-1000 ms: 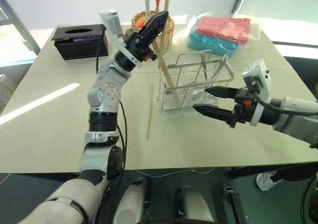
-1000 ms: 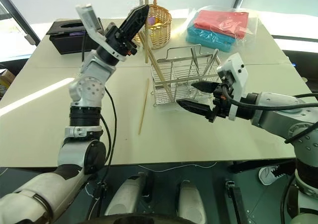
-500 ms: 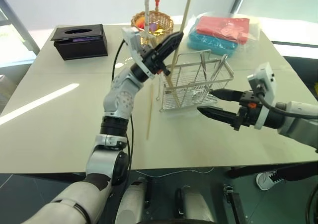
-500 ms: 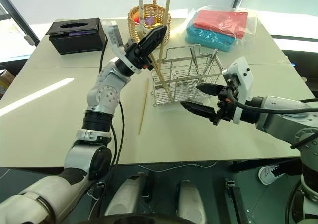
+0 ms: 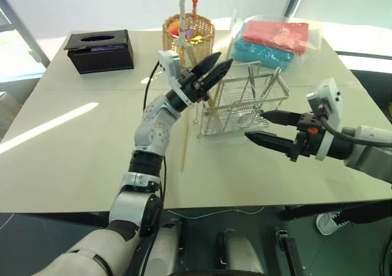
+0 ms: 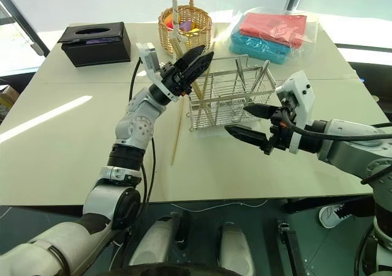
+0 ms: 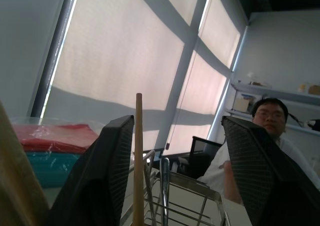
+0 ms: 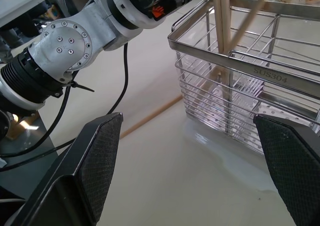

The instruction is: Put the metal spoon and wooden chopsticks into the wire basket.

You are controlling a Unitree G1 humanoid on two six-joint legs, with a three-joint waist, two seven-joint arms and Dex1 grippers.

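Observation:
The wire basket (image 5: 242, 102) stands mid-table. My left gripper (image 5: 223, 59) hovers open over its left end, its black fingers (image 7: 112, 171) on either side of a wooden chopstick (image 7: 138, 156) without touching it. That chopstick stands in the basket's left compartment (image 8: 220, 30), with another stick leaning beside it. One more chopstick (image 5: 184, 136) lies flat on the table left of the basket. Slim shiny handles (image 5: 250, 80) stick up in the basket's right part; the metal spoon seems to be one of them. My right gripper (image 5: 256, 124) is open and empty, just in front of the basket's right corner.
A round wicker basket (image 5: 188, 34) stands behind the wire basket. A black tissue box (image 5: 100, 49) sits at the back left. Red and teal cloths in a plastic bag (image 5: 272, 40) lie at the back right. A person (image 7: 270, 121) sits beyond the table.
My left gripper came down toward the basket's left end and opened. The chopstick it held now stands lower in the basket. The right gripper kept still.

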